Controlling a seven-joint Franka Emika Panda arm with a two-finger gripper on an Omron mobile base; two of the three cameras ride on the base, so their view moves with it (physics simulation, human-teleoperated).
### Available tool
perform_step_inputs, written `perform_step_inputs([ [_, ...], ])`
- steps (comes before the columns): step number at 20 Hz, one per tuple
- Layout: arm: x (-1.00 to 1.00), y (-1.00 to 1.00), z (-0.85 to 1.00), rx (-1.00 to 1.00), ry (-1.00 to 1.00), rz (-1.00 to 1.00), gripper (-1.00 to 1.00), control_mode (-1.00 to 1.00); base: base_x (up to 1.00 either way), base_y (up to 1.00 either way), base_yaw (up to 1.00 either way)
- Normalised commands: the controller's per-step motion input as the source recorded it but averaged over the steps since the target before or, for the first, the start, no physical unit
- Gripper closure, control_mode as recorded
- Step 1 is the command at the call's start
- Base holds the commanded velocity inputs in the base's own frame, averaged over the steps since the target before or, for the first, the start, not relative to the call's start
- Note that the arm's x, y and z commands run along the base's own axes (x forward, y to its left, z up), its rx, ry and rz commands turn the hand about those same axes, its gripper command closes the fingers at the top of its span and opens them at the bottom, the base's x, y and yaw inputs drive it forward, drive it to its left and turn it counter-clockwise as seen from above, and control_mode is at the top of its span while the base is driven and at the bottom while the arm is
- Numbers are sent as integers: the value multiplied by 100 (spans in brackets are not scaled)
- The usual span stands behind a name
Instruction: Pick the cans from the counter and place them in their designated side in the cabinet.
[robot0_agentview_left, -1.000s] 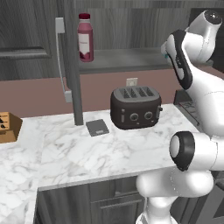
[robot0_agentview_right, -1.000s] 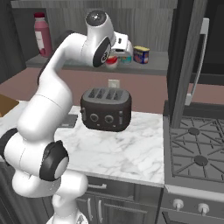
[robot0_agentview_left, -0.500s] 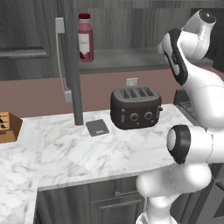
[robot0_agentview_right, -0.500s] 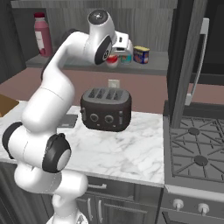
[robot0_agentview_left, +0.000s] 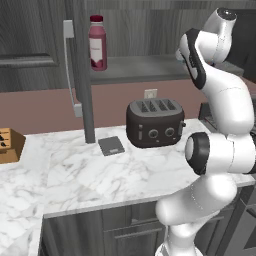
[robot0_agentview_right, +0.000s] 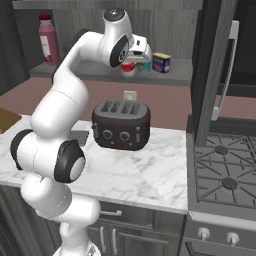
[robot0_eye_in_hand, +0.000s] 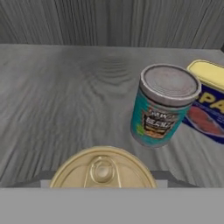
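My gripper (robot0_agentview_right: 132, 60) is shut on the red can with a white band (robot0_agentview_right: 128, 68), holding it just over the cabinet's grey shelf (robot0_agentview_right: 75, 72). In the hand view its tan top (robot0_eye_in_hand: 103, 173) shows at the bottom centre and hides my fingertips. The teal-blue can (robot0_agentview_right: 144, 65) (robot0_eye_in_hand: 162, 105) stands upright on the shelf (robot0_eye_in_hand: 57, 96), close beside the held can. The white marble counter (robot0_agentview_left: 100, 170) (robot0_agentview_right: 150, 175) lies below.
A blue tin with a yellow top (robot0_agentview_right: 161, 62) (robot0_eye_in_hand: 205, 100) stands against the teal can's far side. A tall dark-red bottle (robot0_agentview_left: 97, 42) (robot0_agentview_right: 47, 46) stands at the shelf's other end. A black toaster (robot0_agentview_left: 153, 122) (robot0_agentview_right: 121, 125) sits under the arm. The open cabinet doors (robot0_agentview_left: 82, 75) (robot0_agentview_right: 212, 75) flank the shelf.
The arm has shifted clearly, carrying the red can a touch closer to the teal can. The grip is unchanged.
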Motion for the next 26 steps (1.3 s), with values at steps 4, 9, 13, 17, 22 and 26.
perform_step_inputs([
  [4, 24, 2, 0, 0, 9, 0, 100, -100, 0, 0, 0],
  [9, 20, 0, 0, 0, 1, 0, 100, -100, 0, 0, 0],
  [13, 17, 0, 0, 0, 0, 0, 100, -100, 0, 0, 0],
  [17, 18, 0, 0, 0, 0, 0, 100, -100, 0, 0, 0],
  [22, 18, 0, -1, 0, 0, 0, 100, -100, 0, 0, 0],
  [26, 16, 0, -2, 0, 1, 0, 100, -100, 0, 0, 0],
])
